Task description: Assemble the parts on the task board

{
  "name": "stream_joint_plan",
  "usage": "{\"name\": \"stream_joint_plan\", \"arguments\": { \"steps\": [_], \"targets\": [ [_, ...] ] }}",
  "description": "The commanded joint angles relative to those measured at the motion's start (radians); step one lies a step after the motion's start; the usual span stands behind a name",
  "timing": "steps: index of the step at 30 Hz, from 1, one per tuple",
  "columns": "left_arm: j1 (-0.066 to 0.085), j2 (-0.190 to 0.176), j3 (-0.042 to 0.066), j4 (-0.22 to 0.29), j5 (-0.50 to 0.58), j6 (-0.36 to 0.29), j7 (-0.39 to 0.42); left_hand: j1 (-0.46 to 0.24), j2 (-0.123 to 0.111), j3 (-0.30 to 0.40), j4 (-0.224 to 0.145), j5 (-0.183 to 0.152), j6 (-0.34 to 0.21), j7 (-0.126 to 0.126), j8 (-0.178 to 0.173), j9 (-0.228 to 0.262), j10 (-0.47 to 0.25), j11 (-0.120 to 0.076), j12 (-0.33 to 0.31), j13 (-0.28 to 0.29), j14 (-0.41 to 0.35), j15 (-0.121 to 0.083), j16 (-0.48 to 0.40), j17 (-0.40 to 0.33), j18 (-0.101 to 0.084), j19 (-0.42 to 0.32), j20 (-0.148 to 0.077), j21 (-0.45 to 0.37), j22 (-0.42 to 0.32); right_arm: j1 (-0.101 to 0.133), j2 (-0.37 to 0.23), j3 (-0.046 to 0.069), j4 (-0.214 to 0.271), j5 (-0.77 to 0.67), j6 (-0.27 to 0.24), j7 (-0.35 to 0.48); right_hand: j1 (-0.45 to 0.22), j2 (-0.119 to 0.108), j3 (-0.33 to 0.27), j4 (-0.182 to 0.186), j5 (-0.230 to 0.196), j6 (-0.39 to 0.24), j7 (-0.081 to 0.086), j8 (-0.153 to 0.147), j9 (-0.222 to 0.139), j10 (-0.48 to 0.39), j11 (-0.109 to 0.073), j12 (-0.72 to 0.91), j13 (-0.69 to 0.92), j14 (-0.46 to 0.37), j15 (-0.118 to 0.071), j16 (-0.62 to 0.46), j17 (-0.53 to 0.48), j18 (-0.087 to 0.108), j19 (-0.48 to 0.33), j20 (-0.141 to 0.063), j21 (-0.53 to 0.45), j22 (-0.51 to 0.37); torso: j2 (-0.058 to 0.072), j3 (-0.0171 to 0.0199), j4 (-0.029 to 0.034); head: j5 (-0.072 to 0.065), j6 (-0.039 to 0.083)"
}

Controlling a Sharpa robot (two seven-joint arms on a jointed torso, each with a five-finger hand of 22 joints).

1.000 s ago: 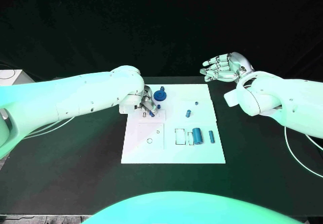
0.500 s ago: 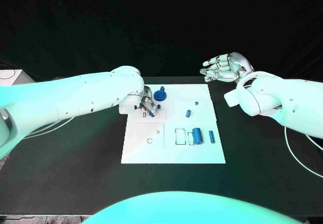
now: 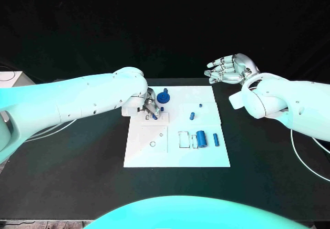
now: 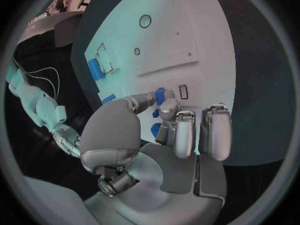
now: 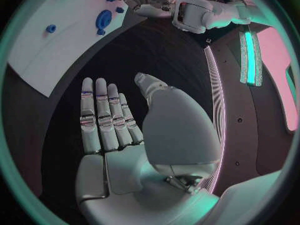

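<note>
The white task board [image 3: 206, 155] lies mid-table. My left hand [image 3: 146, 106] is over its far-left corner and pinches a small blue part [image 4: 162, 95] between thumb and a finger, close to a small rectangular slot [image 4: 183, 91]. A round blue knob [image 3: 163, 97] stands just right of that hand. A short blue peg [image 3: 191, 115], a tiny blue piece [image 3: 200, 105], a thick blue cylinder [image 3: 201, 138] and a slim one [image 3: 216, 139] lie on the board's right half. My right hand [image 3: 230, 68] hangs off the board's far-right corner, fingers close together and slightly curled, holding nothing [image 5: 109, 117].
A raised white plate [image 3: 148, 138] with a ring and a small hole lies on the board's near-left part. Rectangular recesses [image 3: 183, 139] sit beside the thick cylinder. Black table surrounds the board, and a white box [image 3: 8, 76] stands at the far left.
The left hand's fingers with the small blue part have stayed in place. The right hand has stayed still.
</note>
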Motion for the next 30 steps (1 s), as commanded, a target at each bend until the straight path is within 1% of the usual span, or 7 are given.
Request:
{"name": "stream_joint_plan", "arguments": {
  "steps": [1, 6, 9, 15, 19, 25, 30],
  "targets": [
    [-0.001, 0.010, -0.001, -0.006, -0.002, 0.031, 0.004, -0.001, 0.011, 0.202, -0.195, 0.001, 0.008, 0.001, 0.004, 0.000, 0.005, -0.002, 0.005, -0.001, 0.104, -0.006, 0.003, 0.263, -0.016, 0.047, -0.008, 0.006, 0.147, 0.000, 0.000, 0.000, 0.003, -0.009, 0.014, 0.009, -0.005, 0.004, 0.001, -0.004, 0.006, -0.008, 0.031, -0.002, -0.001, -0.006, -0.002, 0.004, -0.001, 0.000, 0.002, -0.004, -0.001, 0.007, -0.004, 0.001, 0.002, -0.001, 0.000, 0.0001, -0.0004, 0.002, 0.000],
    [-0.001, 0.024, -0.001, -0.024, 0.000, 0.051, 0.003, -0.002, 0.011, 0.203, -0.196, 0.001, 0.008, 0.001, 0.004, 0.000, 0.004, -0.002, 0.004, -0.002, 0.104, -0.006, 0.003, 0.263, -0.016, 0.047, -0.008, 0.006, 0.147, 0.000, 0.000, 0.000, 0.003, -0.009, 0.014, 0.009, -0.005, 0.004, 0.001, -0.004, 0.006, -0.008, 0.031, -0.002, -0.001, -0.006, -0.002, 0.004, -0.001, 0.000, 0.002, -0.004, -0.001, 0.007, -0.004, 0.001, 0.002, -0.001, 0.001, -0.0001, -0.0023, 0.003, 0.000],
    [-0.001, 0.031, -0.001, -0.034, 0.001, 0.066, 0.002, -0.002, 0.011, 0.203, -0.196, 0.001, 0.008, 0.001, 0.004, 0.000, 0.005, -0.002, 0.005, -0.001, 0.104, -0.006, 0.003, 0.263, -0.016, 0.047, -0.008, 0.006, 0.147, 0.000, 0.000, 0.000, 0.004, -0.009, 0.014, 0.009, -0.005, 0.004, 0.001, -0.004, 0.006, -0.008, 0.031, -0.002, -0.001, -0.006, -0.002, 0.004, -0.001, 0.000, 0.002, -0.004, -0.001, 0.007, -0.004, 0.001, 0.002, -0.001, 0.000, -0.0003, -0.0017, 0.002, 0.000],
    [-0.001, 0.040, -0.001, -0.044, 0.007, 0.089, -0.002, -0.002, 0.010, 0.203, -0.196, 0.001, 0.008, 0.001, 0.003, 0.000, 0.005, -0.002, 0.005, 0.000, 0.104, -0.006, 0.003, 0.263, -0.016, 0.047, -0.008, 0.006, 0.147, 0.000, 0.000, 0.000, 0.004, -0.009, 0.014, 0.009, -0.005, 0.004, 0.001, -0.004, 0.006, -0.008, 0.031, -0.002, -0.001, -0.006, -0.002, 0.004, -0.001, 0.000, 0.002, -0.004, -0.001, 0.007, -0.004, 0.001, 0.002, -0.001, 0.000, 0.0009, 0.0001, 0.000, 0.000],
    [-0.001, 0.043, -0.002, -0.049, 0.009, 0.098, -0.005, -0.002, 0.010, 0.203, -0.196, 0.001, 0.008, 0.001, 0.003, 0.000, 0.005, -0.002, 0.005, 0.000, 0.104, -0.006, 0.003, 0.263, -0.016, 0.047, -0.008, 0.006, 0.147, 0.000, 0.000, 0.000, 0.005, -0.009, 0.014, 0.009, -0.005, 0.004, 0.001, -0.004, 0.006, -0.008, 0.031, -0.002, -0.001, -0.006, -0.002, 0.004, -0.001, 0.000, 0.002, -0.004, -0.001, 0.007, -0.004, 0.001, 0.002, -0.001, -0.001, 0.0000, 0.0001, 0.000, 0.000],
    [-0.001, 0.048, -0.002, -0.055, 0.011, 0.085, -0.011, -0.003, 0.010, 0.204, -0.197, 0.001, 0.008, 0.001, 0.003, 0.000, 0.005, -0.002, 0.005, 0.000, 0.104, -0.006, 0.003, 0.263, -0.016, 0.047, -0.008, 0.006, 0.146, 0.000, 0.000, 0.000, 0.005, -0.009, 0.014, 0.009, -0.005, 0.004, 0.001, -0.004, 0.006, -0.008, 0.031, -0.002, -0.001, -0.006, -0.002, 0.004, -0.001, 0.000, 0.002, -0.004, -0.001, 0.007, -0.004, 0.001, 0.002, -0.001, -0.001, 0.0007, -0.0003, 0.000, 0.000],
    [-0.001, 0.053, -0.002, -0.061, 0.016, 0.065, -0.020, -0.005, 0.010, 0.204, -0.196, 0.001, 0.008, 0.001, 0.003, 0.000, 0.004, -0.002, 0.003, -0.003, 0.104, -0.006, 0.003, 0.263, -0.016, 0.046, -0.008, 0.005, 0.144, 0.000, 0.001, 0.000, 0.005, -0.009, 0.014, 0.009, -0.005, 0.004, 0.001, -0.004, 0.006, -0.008, 0.031, -0.002, -0.001, -0.006, -0.002, 0.004, -0.001, 0.000, 0.002, -0.004, -0.001, 0.007, -0.004, 0.001, 0.002, -0.001, -0.001, 0.0003, -0.0008, -0.001, 0.000]
  ]
}}
